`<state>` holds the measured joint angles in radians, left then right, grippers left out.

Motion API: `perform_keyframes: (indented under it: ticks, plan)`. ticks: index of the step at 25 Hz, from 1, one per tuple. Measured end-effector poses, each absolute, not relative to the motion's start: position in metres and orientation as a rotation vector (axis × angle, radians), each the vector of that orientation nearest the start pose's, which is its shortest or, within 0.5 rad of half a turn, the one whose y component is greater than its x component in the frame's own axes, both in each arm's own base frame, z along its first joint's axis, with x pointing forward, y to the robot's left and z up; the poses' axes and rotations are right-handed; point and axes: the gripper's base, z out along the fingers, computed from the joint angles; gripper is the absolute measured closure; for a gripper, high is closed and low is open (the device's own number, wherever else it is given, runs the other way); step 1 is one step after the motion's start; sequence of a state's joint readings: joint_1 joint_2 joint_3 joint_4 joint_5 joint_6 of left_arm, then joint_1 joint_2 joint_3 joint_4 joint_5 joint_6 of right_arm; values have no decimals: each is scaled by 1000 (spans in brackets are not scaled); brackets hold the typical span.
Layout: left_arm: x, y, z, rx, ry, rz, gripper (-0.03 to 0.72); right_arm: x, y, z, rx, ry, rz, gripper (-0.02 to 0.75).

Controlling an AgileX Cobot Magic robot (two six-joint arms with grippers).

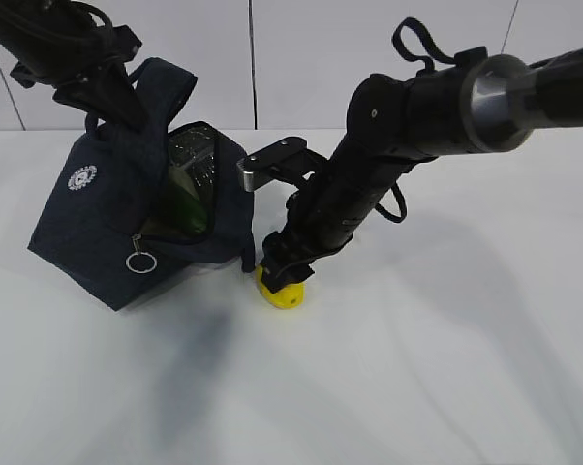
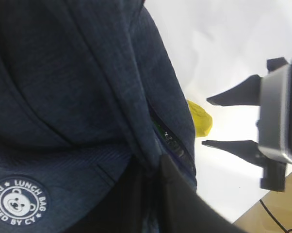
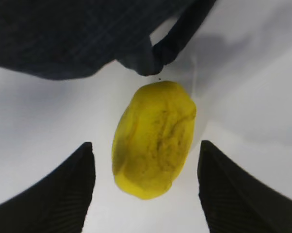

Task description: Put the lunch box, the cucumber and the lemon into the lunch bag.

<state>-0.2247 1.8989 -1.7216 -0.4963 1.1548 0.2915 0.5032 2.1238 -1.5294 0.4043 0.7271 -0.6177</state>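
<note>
Exterior view — lemon [image 1: 281, 292] on white table [image 1: 446, 368]; pale wall [image 1: 369, 58] behind.

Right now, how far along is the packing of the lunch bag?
Partly done. The lunch bag is held up by the left gripper, and something dark green, seemingly the cucumber, with a container, already shows inside its opening. In hand: the right gripper is open around the lemon, which is on the table, not gripped. Left: grasp it and drop it in.

"LUNCH BAG" badge [image 2: 21, 199] on lunch bag [image 2: 78, 87]
</note>
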Motion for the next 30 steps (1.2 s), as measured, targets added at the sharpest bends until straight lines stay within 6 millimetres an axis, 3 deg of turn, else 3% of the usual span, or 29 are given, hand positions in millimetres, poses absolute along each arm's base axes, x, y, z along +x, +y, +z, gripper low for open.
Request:
perform_keyframes:
  ticks: [6,10,13,17,23,26,30]
  plan:
    - [390,-130,301,527,2681,-663,673,388,242,145,-1177,2531,429,266]
    - [390,-130,301,527,2681,-663,673,390,244,145,-1205,2554,450,385]
    - [390,-130,301,527,2681,-663,673,392,247,154,-1184,2564,468,443]
    - [390,-130,301,529,2685,-664,673,400,244,173,-1131,2613,476,454]
    - [389,-130,301,532,2688,-665,673,430,206,211,-909,2686,453,456]
    - [389,-130,301,533,2690,-666,673,443,186,228,-798,2665,549,458]
    - [389,-130,301,533,2690,-666,673,445,185,247,-826,2564,795,459]
